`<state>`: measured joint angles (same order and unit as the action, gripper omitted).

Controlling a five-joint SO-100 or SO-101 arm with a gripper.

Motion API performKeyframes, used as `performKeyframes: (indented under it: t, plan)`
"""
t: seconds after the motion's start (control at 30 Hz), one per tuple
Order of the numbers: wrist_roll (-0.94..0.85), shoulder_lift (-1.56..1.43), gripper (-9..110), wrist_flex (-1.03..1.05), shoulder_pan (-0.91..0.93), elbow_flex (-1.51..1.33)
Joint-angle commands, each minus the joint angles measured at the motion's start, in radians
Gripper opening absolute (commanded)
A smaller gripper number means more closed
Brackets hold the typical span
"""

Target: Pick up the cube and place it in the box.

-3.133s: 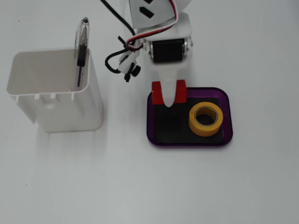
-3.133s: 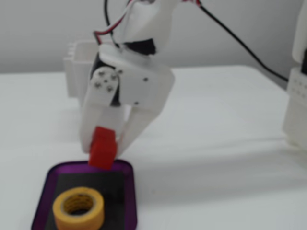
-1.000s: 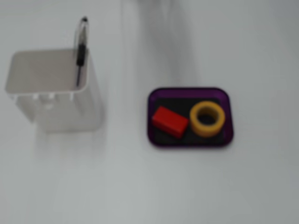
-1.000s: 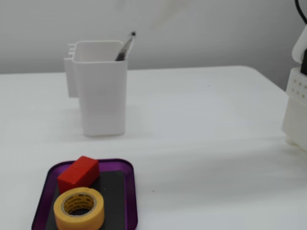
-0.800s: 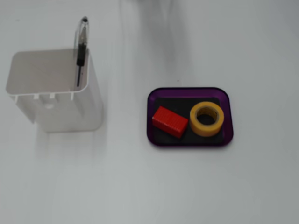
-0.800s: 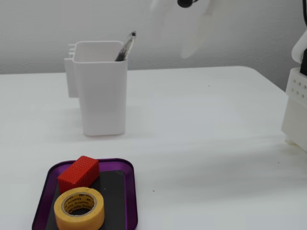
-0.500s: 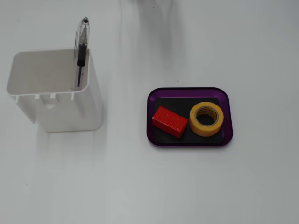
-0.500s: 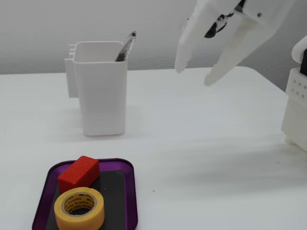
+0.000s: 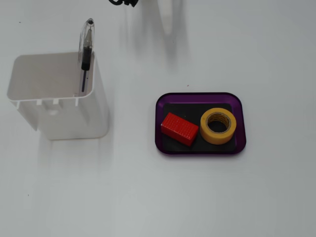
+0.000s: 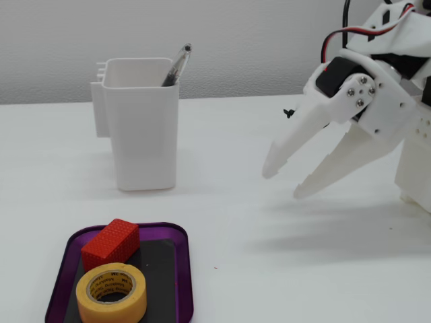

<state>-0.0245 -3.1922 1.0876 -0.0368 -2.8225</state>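
Plastic and tape on a matt white table

The box (image 9: 201, 148) has a glossy purple rim that catches light, with a dull black floor inside. The cube (image 9: 179, 129) is bright red with a finely ribbed, textured face. The tape roll (image 9: 218, 126) looks like matt yellow paper tape with printed marks inside its core. The tall container (image 10: 141, 124) is smooth white plastic with a soft sheen; the pen (image 9: 86, 49) in it is clear plastic. The end effector (image 10: 283, 182) is matt white plastic fixed with small metal screws. The table (image 9: 148, 197) is smooth, plain white.
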Motion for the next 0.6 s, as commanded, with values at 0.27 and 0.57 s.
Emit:
performKeyframes:
  t: [0.27,0.57]
  plan:
    - [0.011,-0.272,11,0.021,0.008,-0.213]
    - [0.012,-0.265,11,0.023,0.009,-0.249]
